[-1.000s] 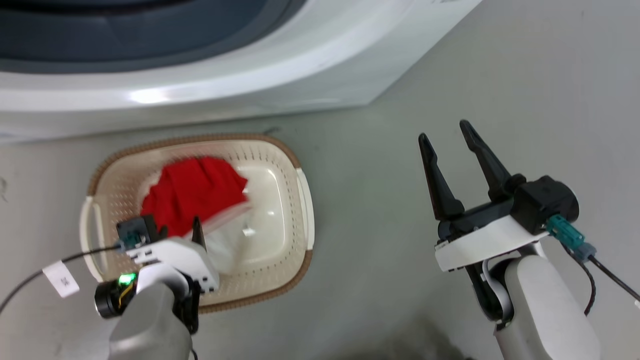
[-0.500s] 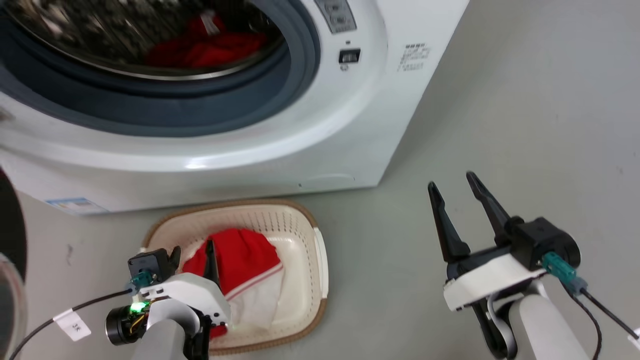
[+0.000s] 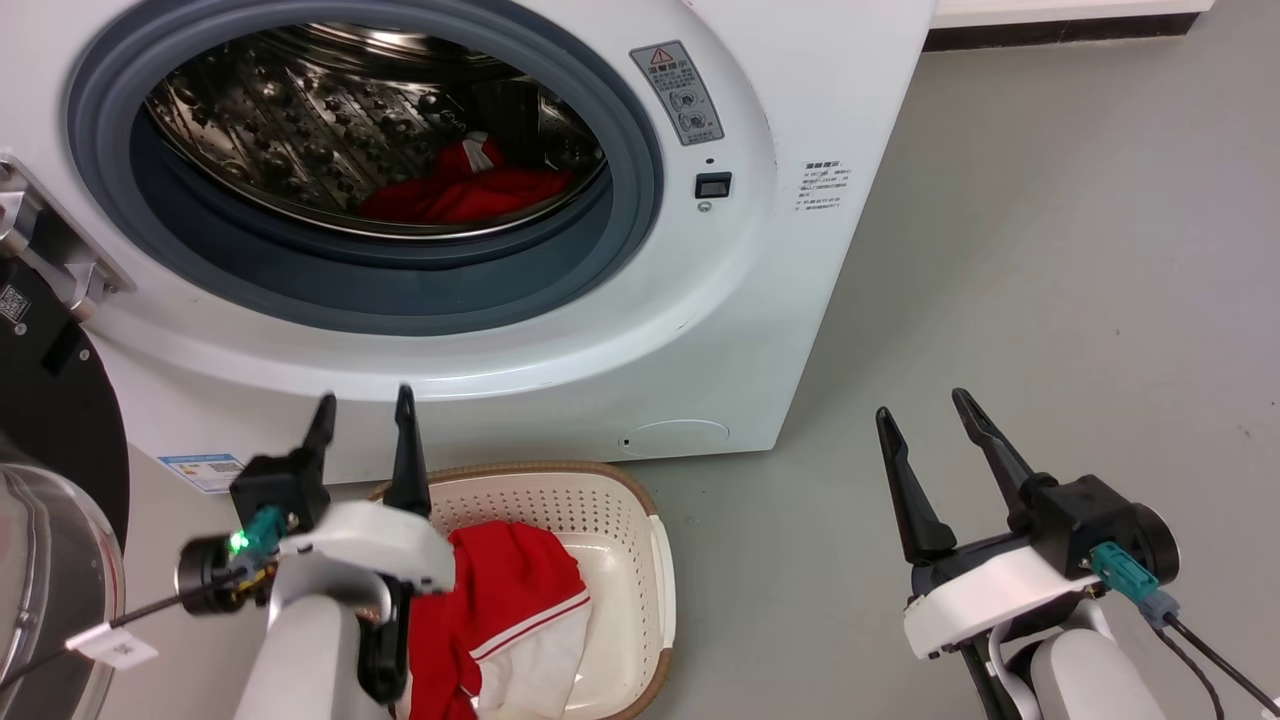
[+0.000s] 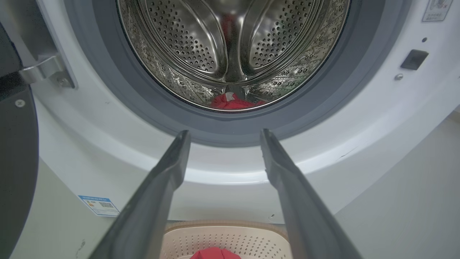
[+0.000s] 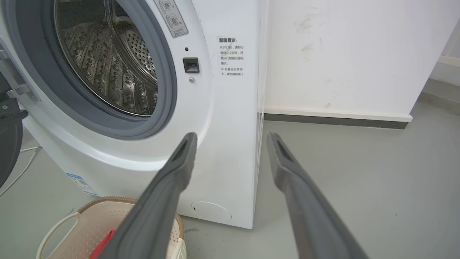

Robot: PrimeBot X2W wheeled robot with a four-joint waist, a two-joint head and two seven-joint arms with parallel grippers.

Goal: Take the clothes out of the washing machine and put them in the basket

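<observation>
Both spread and empty, left hand near the basket holding red-and-white clothes, right hand over the floor, red garment inside the washing machine.

**Quick look at the bot's arms**

The left gripper and right gripper look the same. Each has two long tapered black fingers on a black base, a glossy white shell and a pale grey forearm. Each wrist has a teal plug with a black cable. The left one's also got a green light and a white tag.
</observation>
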